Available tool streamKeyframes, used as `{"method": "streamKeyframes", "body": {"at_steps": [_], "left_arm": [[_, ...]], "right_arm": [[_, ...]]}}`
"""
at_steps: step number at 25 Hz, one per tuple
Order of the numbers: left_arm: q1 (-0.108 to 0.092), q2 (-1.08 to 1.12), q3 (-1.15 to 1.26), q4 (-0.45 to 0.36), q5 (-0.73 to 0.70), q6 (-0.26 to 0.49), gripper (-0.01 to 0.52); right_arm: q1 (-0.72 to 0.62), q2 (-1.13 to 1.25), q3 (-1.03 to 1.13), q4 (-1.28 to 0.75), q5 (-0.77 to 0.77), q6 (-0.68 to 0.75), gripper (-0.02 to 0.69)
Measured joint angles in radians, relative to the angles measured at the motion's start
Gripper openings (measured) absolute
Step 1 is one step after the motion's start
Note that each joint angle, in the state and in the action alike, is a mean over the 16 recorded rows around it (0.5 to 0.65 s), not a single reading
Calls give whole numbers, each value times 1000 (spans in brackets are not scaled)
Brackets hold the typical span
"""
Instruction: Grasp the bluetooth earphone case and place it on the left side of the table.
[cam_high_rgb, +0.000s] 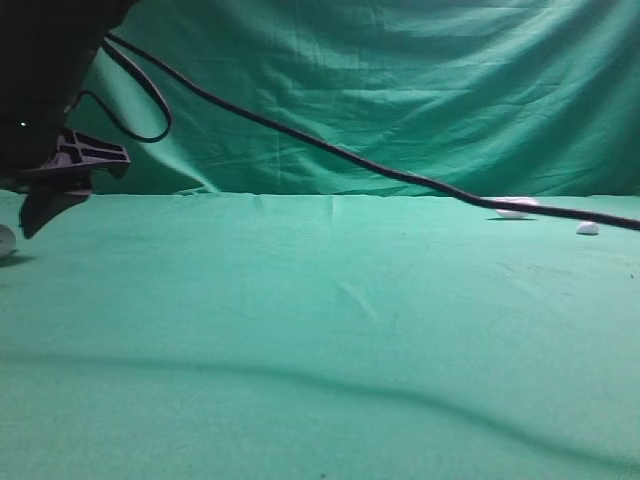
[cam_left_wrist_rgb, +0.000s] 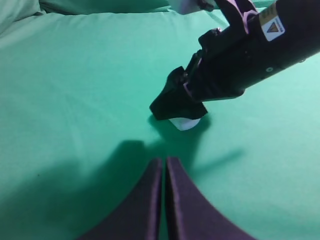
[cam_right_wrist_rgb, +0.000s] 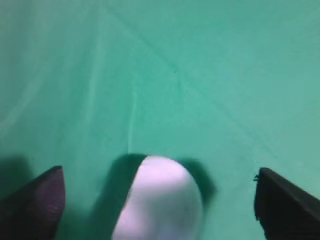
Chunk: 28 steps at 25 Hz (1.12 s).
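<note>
Earphone case – long axis toward camera

A draped green cloth backdrop, softly creased, hangs behind a flat surface of matching green. Light is dim and even, with soft shadows falling across the foreground.

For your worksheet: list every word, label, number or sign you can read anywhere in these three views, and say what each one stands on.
No text can be read in any view.
Sticker on the right arm, left wrist view: white label with a yellow warning triangle; any print is too small and blurred to read.
Bluetooth earphone case: plain white, no marking visible.
Table and backdrop: plain green cloth, no writing.
</note>
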Motion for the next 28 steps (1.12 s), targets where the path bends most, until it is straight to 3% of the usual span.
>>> {"method": "streamKeyframes", "body": {"at_steps": [9,13,20,28], "left_arm": [[0,0,0,0,0,0,0],[0,0,0,0,0,0,0],[0,0,0,0,0,0,0],[0,0,0,0,0,0,0]], "right_arm": [[-121,-261,-18,-13,388,29,134],[-181,-398,33,-22,474,20,26],[-244,-692,275,-46,482,-14,0],[-259,-1095,736,-69,341,-27,0]]}}
